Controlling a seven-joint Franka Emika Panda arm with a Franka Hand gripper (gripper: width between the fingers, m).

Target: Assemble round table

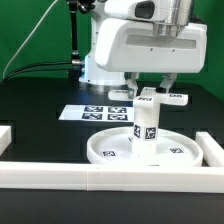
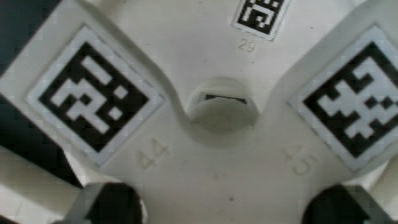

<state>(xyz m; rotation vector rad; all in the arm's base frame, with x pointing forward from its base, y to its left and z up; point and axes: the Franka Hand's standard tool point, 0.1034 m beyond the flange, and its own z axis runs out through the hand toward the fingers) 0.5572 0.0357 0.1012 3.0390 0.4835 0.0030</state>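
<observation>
The large round rimmed disc (image 1: 120, 152) lies on the black table near the front. The short thick cylinder leg (image 1: 147, 130) stands upright at its middle. The small flat cross-shaped foot (image 1: 172, 98) is held level right over the top of the leg; I cannot tell whether they touch. My gripper (image 1: 152, 92) comes down from above and is shut on the foot. In the wrist view the foot (image 2: 214, 165) fills the picture, with the leg showing between two of its arms and square tags on both sides. It sits between my two dark fingertips (image 2: 114, 204), and the gripper (image 2: 240, 206) is closed on it.
The marker board (image 1: 88, 112) lies flat behind the disc. Long white border rails run along the front (image 1: 100, 180), the exterior view's left (image 1: 5, 136) and the exterior view's right (image 1: 212, 150). The arm's white body fills the space above the parts.
</observation>
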